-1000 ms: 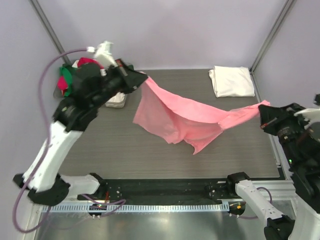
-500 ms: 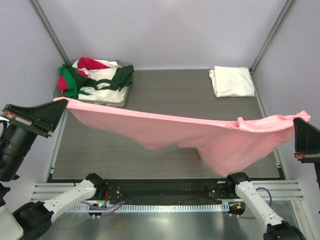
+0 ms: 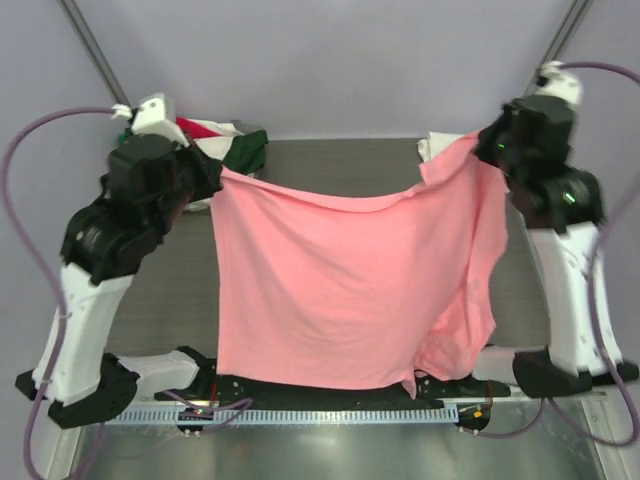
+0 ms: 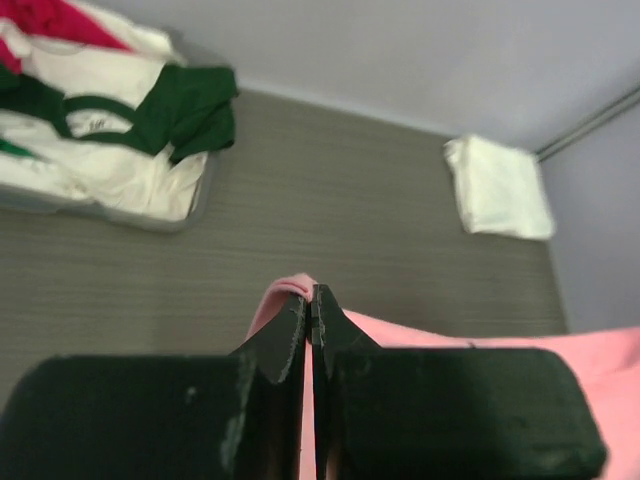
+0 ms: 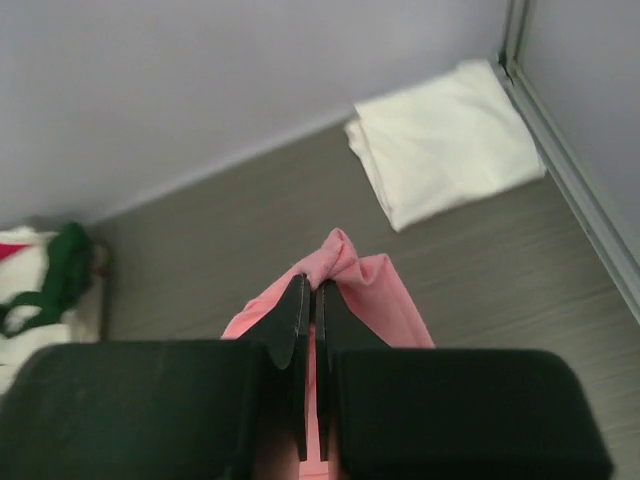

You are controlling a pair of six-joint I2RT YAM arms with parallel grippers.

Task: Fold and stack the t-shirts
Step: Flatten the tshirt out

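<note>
Pinches the salmon-pink t-shirt [image 3: 350, 290] by two upper corners, with left tool [image 3: 215, 175] and right tool [image 3: 480, 145] both pressed together on cloth. No longer stretches it low and wide as half a second ago, but hangs it as a flat sheet above the worktop [image 3: 330, 165], hem at its near edge. Looks ready for laying flat and folding.

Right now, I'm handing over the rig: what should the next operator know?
Left end effector: shut on one upper corner of the pink shirt.
Right end effector: shut on the other upper corner.
The pink shirt hangs spread between both arms above the table.
Done: one white shirt folded at the far right corner.
To do: lay down, fold and stack the pink shirt, then the pile in the tray at far left.
</note>
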